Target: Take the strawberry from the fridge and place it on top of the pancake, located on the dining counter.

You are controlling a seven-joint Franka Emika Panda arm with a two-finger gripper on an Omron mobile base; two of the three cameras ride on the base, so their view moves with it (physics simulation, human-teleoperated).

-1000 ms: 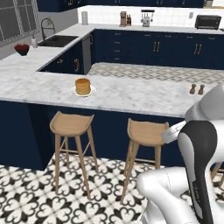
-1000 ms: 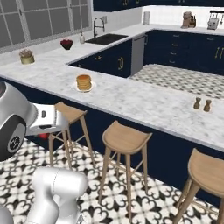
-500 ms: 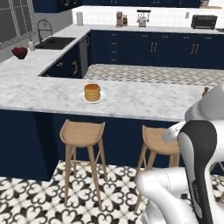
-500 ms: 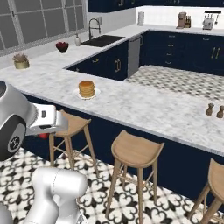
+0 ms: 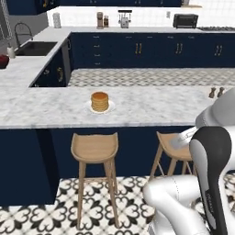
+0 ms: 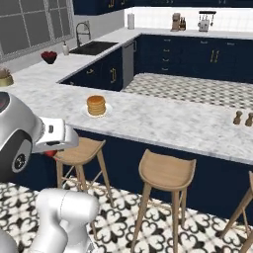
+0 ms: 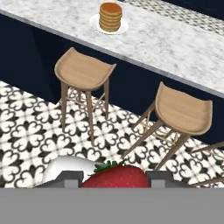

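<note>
My gripper [image 7: 114,180] is shut on the strawberry [image 7: 114,176], a bright red fruit with green leaves wedged between the two dark fingertips [image 7: 72,177]. In the right base view the gripper [image 6: 52,147] hangs low at the left with a bit of the red strawberry [image 6: 49,153] under it, in front of the dining counter [image 6: 163,121]. The pancake [image 5: 99,101] [image 6: 96,105] [image 7: 110,16] is a golden-brown stack on a small white plate on the dining counter [image 5: 151,108] [image 7: 175,39], well beyond the gripper. The fridge is out of view.
Round wooden stools [image 5: 94,147] [image 6: 165,170] [image 7: 85,70] stand on the patterned floor before the counter's navy panels. Two small shakers [image 5: 212,92] [image 6: 237,117] sit at the counter's right end. A sink [image 6: 94,48] and a red bowl [image 6: 48,57] lie on the far left counter.
The base has driven, so the whole scene has shifted: counter, pancake and stools sit lower in both base views. The gripper stays shut on the strawberry.
</note>
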